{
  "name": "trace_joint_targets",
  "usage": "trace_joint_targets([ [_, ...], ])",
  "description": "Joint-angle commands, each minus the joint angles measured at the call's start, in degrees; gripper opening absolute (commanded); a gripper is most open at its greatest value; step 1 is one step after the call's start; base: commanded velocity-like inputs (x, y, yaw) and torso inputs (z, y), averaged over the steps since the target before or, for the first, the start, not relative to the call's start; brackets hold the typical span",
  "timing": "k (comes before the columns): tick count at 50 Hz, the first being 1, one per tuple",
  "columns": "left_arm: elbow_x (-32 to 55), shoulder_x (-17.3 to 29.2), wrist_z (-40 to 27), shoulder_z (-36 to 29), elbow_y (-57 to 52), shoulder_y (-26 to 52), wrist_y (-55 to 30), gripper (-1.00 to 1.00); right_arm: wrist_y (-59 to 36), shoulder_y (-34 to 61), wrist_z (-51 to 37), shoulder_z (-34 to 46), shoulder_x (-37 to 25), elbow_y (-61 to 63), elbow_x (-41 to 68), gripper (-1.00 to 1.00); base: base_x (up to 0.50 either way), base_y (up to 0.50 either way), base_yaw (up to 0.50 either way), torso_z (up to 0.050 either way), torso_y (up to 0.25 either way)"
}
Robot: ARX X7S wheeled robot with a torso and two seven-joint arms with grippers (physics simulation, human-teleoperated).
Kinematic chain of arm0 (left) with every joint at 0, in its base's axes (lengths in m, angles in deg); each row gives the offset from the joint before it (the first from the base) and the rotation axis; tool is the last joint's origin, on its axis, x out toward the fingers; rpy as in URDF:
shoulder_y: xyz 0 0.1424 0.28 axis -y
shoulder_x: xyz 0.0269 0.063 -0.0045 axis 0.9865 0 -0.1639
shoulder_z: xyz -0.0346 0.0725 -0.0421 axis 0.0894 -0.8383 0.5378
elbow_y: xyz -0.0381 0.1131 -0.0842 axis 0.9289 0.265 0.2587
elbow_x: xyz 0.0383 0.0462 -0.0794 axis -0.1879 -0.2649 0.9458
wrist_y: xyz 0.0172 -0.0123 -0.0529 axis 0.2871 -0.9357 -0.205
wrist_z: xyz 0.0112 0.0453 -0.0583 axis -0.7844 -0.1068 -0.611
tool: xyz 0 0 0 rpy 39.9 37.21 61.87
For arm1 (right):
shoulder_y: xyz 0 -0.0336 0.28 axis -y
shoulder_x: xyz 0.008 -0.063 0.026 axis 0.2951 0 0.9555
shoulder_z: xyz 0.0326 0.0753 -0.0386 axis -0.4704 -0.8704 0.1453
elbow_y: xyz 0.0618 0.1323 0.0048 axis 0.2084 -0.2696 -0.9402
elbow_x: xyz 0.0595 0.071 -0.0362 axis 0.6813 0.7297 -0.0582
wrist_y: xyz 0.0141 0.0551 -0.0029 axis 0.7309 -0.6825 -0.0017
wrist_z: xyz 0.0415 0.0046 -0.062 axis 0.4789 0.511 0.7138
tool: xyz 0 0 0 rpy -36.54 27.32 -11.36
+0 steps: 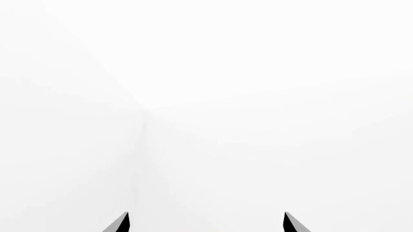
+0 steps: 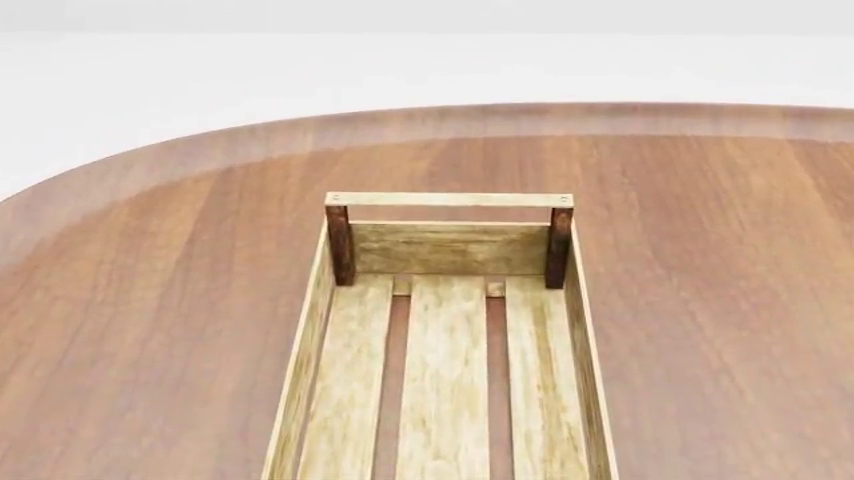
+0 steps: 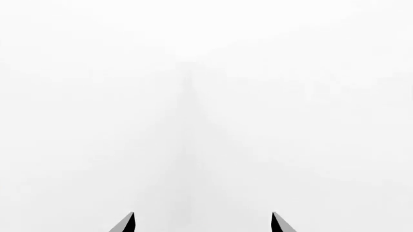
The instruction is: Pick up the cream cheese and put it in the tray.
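The tray (image 2: pixel 577 330), a long light-wood slatted crate with dark brown corner posts and a rail across its far end, lies on the table in the head view, running toward the near edge of the picture. Nothing shows inside it. The cream cheese is out of view in every frame. My left gripper (image 1: pixel 206 223) is open, with only its two dark fingertips (image 1: pixel 119 223) showing against blank white. My right gripper (image 3: pixel 202 223) is open too, its fingertips (image 3: pixel 125 223) wide apart with nothing between them. Neither arm shows in the head view.
A round brown wooden table (image 2: pixel 160 300) carries the tray, its curved far edge (image 2: pixel 441 112) meeting a white background. Both wrist views face plain white walls with a faint corner line.
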Motion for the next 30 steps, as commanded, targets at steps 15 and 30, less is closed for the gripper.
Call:
trace_joint_targets([
  [15, 0.2, 0.4, -0.5, -0.2, 0.0, 0.1, -0.5, 1.0, -13.1, 4.2, 2.6, -9.3, -1.5, 0.7, 17.5, 1.0, 0.0, 0.0, 0.0, 0.0, 0.0],
  [30, 0.4, 0.7, -1.0, 0.0, -0.4, -0.1, -0.8, 1.0, -12.9, 3.8, 0.7, -13.1, 0.2, -1.0, 20.2, 1.0, 0.0, 0.0, 0.0, 0.0, 0.0],
])
